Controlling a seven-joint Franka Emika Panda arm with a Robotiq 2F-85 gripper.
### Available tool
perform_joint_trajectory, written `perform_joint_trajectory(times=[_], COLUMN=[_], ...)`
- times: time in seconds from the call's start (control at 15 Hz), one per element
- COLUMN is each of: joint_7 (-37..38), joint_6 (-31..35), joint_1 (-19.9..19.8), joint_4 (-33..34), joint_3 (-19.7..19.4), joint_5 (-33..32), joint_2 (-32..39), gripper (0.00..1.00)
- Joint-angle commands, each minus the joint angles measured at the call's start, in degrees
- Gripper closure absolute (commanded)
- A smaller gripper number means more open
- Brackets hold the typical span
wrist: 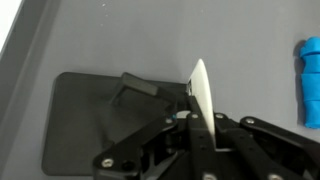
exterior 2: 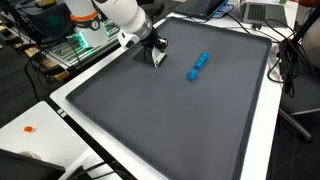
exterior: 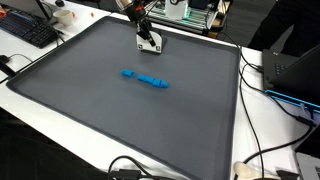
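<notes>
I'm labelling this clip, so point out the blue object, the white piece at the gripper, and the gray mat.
blue object (exterior: 145, 77), in an exterior view, the middle of its length.
white piece (wrist: 203, 95), in the wrist view, the middle of its visible part.
gray mat (exterior 2: 170, 120), in an exterior view, a bare part near its centre.

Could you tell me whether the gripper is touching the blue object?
Apart: both exterior views show bare grey mat between the gripper and the blue object.

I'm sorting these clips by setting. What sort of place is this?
Most likely a lab or office workbench: a keyboard, a laptop and loose cables ring the grey mat, where the hand grips a white piece, on a white table.
</notes>
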Motion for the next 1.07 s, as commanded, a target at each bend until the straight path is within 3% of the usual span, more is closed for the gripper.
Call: perform_joint_trajectory(times=[0.0,0.07,0.27,0.73,0.8,1.0], joint_7=[-0.5,-0.5,0.3,1.8,1.9,3.0], joint_6=[-0.1,-0.2,-0.3,-1.1,-1.1,-1.1], joint_1=[0.2,0.1,0.1,-0.1,-0.1,0.0], joint_4=[0.1,0.1,-0.1,0.2,0.2,0.1], joint_3=[-0.1,-0.2,-0.4,-0.9,-1.0,-1.1], joint_5=[0.8,0.6,-0.3,-2.3,-2.5,-4.0], joint_2=[1.0,0.8,-0.2,-2.2,-2.4,-3.6], gripper=[0.93,0.71,0.6,0.07,0.01,0.0])
